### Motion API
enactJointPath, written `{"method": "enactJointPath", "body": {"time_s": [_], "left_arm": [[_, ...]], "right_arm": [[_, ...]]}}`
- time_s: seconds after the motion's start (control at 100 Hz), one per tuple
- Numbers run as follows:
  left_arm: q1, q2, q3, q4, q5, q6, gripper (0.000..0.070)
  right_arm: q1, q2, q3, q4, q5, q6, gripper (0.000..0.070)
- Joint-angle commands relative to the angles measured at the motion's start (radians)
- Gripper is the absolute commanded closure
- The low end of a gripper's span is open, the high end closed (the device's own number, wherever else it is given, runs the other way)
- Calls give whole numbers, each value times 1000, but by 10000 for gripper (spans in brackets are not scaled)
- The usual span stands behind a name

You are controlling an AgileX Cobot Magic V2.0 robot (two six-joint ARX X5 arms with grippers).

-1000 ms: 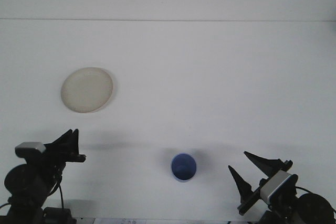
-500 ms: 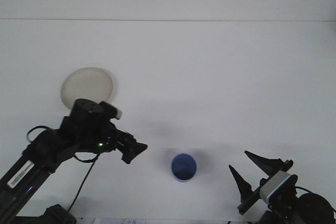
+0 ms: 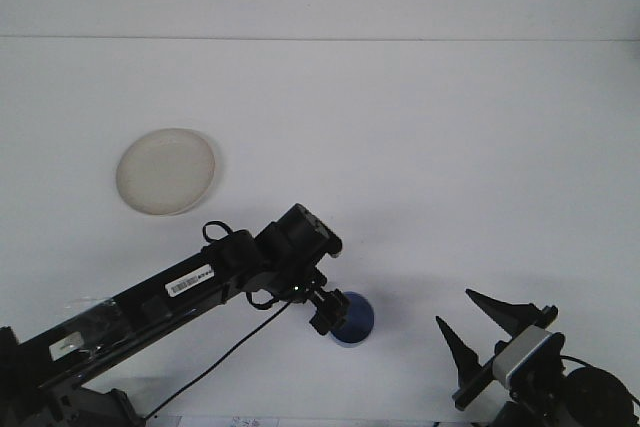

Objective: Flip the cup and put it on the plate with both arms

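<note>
The table [image 3: 420,127] is a wide, smooth, matte white surface, bare over its whole far part and right half. The left arm [image 3: 170,292] is a long black beam with a white label, reaching from the near left corner toward the middle of the near edge. The plate [image 3: 166,170] is round, flat and cream, well apart on the left side. The right gripper [image 3: 480,329] rests at the near right corner, its pointed black fingers spread open. The cup [image 3: 356,319], small, round and blue, stands near the near edge; the left gripper [image 3: 328,313] is at its left rim, but I cannot tell if it is open or closed.
</note>
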Motion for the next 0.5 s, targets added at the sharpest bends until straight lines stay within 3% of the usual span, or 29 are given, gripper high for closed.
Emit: {"method": "enactJointPath", "body": {"time_s": [0.0, 0.33, 0.38, 0.49], "left_arm": [[-15, 38, 24, 18, -5, 11, 236], [-46, 136, 24, 33, -5, 12, 263], [-47, 143, 24, 31, -6, 12, 352], [-50, 147, 24, 26, -5, 22, 620]], "right_arm": [[11, 4, 4, 8, 1, -8, 288], [11, 4, 4, 9, 2, -8, 288], [11, 4, 4, 9, 1, -8, 288], [11, 4, 4, 9, 2, -8, 288]]}}
